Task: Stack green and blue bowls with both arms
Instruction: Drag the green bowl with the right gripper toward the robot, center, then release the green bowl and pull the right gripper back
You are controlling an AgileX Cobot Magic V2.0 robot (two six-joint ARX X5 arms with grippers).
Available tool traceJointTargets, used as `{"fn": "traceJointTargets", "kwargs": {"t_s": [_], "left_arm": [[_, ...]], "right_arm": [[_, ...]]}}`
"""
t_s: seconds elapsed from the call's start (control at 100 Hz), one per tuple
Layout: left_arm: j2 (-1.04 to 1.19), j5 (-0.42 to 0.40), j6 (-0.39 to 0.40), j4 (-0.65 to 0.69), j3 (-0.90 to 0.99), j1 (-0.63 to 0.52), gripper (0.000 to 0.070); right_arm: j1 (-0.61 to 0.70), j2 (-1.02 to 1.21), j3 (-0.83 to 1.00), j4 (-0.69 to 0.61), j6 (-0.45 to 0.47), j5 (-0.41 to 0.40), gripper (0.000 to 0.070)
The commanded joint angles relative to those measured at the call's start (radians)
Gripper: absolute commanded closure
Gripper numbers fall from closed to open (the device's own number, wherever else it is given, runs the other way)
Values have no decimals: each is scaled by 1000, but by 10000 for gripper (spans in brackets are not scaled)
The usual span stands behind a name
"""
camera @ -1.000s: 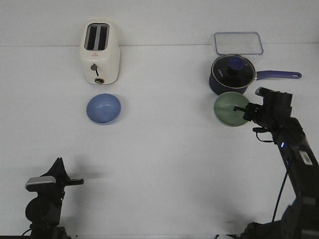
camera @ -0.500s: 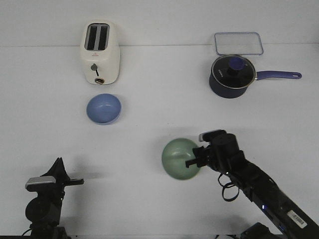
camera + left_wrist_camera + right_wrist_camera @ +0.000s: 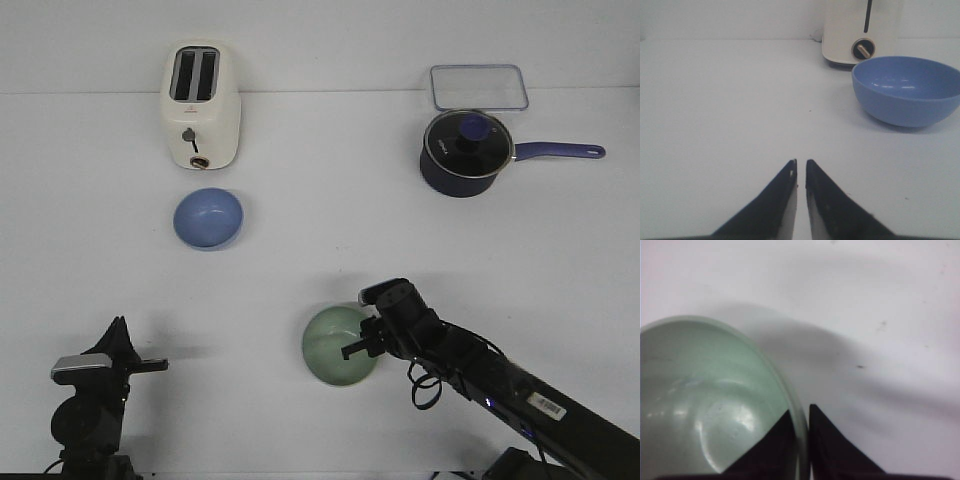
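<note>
**Item count, as I see it from the console**

I count two small round matte bowls: one periwinkle blue bowl (image 3: 208,217) and one pale sage green bowl (image 3: 338,347). One cream two-slot toaster (image 3: 200,105). One dark blue long-handled saucepan (image 3: 463,152) with one glass lid on it. One clear rectangular plastic container lid (image 3: 478,87). Two black jointed robot arms: left arm (image 3: 92,400), right arm (image 3: 480,375). One white table (image 3: 320,250).
</note>
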Motion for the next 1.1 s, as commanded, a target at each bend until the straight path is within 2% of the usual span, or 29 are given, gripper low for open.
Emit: {"fn": "traceJointTargets", "kwargs": {"t_s": [0.0, 0.05, 0.15, 0.2, 0.43, 0.55, 0.66, 0.83, 0.95, 1.09], "left_arm": [[-1, 0, -2, 11, -20, 1, 685], [-1, 0, -2, 11, -20, 1, 685], [-1, 0, -3, 11, -20, 1, 686], [-1, 0, -3, 11, -20, 1, 685], [-1, 0, -2, 11, -20, 1, 686], [-1, 0, -2, 11, -20, 1, 685], [-1, 0, -2, 11, -20, 1, 685], [-1, 0, -2, 11, -20, 1, 685], [-1, 0, -2, 11, -20, 1, 685], [-1, 3, -6, 12, -19, 1, 686]], "right_arm": [[9, 18, 8, 8, 10, 5, 699], [9, 18, 8, 6, 11, 5, 649], [9, 18, 8, 5, 11, 3, 406], [9, 18, 8, 10, 11, 3, 327], [8, -72, 10, 34, -34, 16, 322], [16, -211, 9, 11, -55, 87, 323], [56, -371, -16, 19, -66, 194, 325], [173, -637, -151, 88, -129, 370, 327], [221, -759, -243, 123, -148, 405, 327], [227, -809, -287, 130, -155, 407, 327]]}}
